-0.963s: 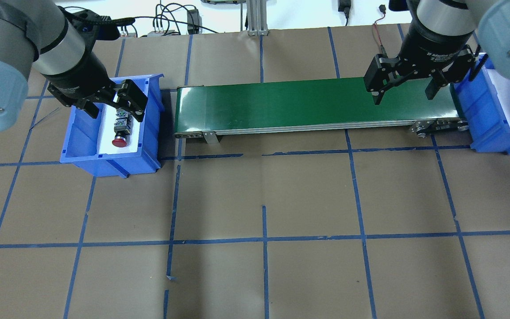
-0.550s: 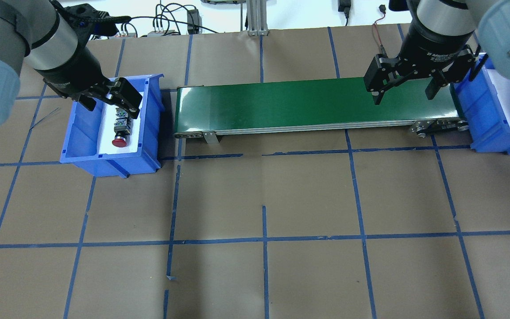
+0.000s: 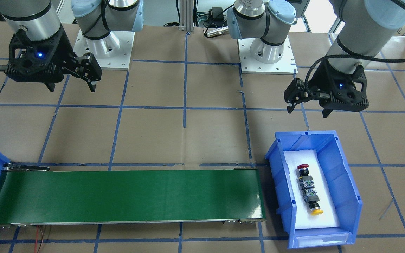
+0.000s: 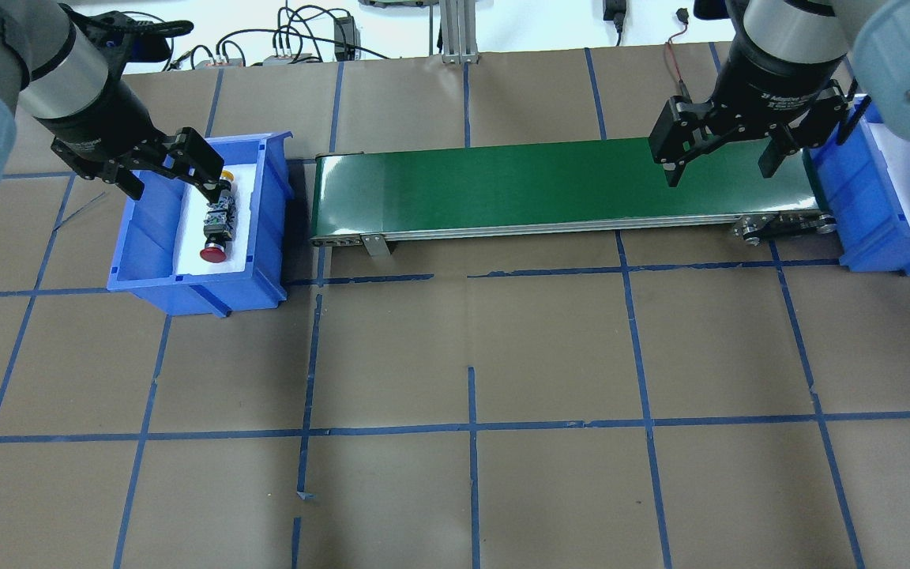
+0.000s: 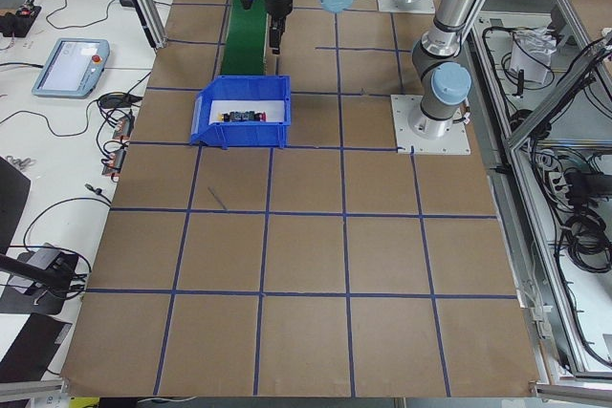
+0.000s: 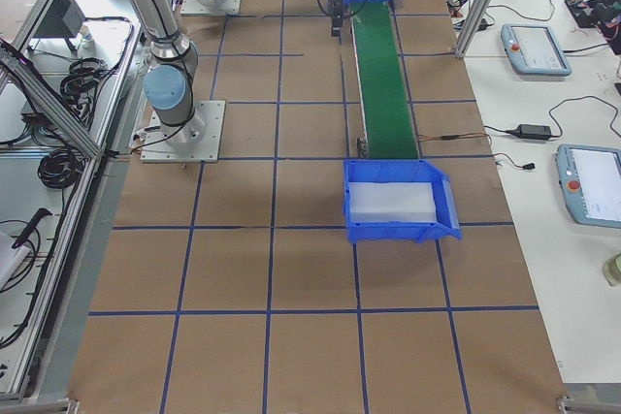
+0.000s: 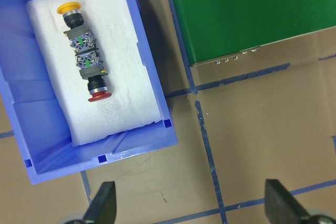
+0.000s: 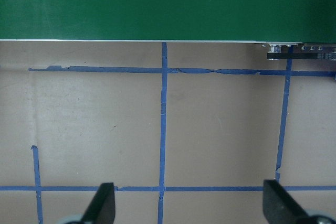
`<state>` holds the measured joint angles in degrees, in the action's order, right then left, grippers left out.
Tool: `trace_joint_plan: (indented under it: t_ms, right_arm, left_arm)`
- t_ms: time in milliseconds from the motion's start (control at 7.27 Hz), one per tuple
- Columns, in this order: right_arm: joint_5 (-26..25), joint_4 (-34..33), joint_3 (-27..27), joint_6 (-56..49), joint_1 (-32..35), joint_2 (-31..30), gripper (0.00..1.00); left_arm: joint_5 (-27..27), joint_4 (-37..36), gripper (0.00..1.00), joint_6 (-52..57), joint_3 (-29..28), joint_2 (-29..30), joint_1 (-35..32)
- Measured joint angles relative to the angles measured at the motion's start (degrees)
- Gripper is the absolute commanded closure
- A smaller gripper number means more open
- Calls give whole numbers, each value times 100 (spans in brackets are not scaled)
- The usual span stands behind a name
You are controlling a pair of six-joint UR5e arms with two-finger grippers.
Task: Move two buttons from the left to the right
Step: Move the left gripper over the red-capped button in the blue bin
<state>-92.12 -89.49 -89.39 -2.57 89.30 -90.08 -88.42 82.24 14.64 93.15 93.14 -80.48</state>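
2 buttons (image 4: pixel 218 224) end to end in blue bin (image 4: pixel 147 237); left gripper (image 4: pixel 174 190) spread, overlapping its far rim; right gripper (image 4: pixel 720 174) spread, overlapping green conveyor (image 4: pixel 502 186).

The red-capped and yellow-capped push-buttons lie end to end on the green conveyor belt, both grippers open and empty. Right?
No: the left wrist view shows the red-capped push-button and yellow-capped push-button end to end on white foam in the blue bin, not on the green conveyor belt. Left gripper and right gripper are open and empty.
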Motion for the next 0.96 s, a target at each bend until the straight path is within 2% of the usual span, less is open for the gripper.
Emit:
trace_joint_plan:
  t_ms: [413,688,963]
  right_arm:
    - [1,-5,0,2,0,0,0]
    - [-5,-5,-2,24,0,5,0]
    - [-7,1,-7,26,0,11,0]
  left_arm:
    - [-4,81,1,1,-1092,1111,232]
    - [-7,106,19,-18,-1526,1710,334]
    - [-14,78,43,-59,-1549,1975,348]
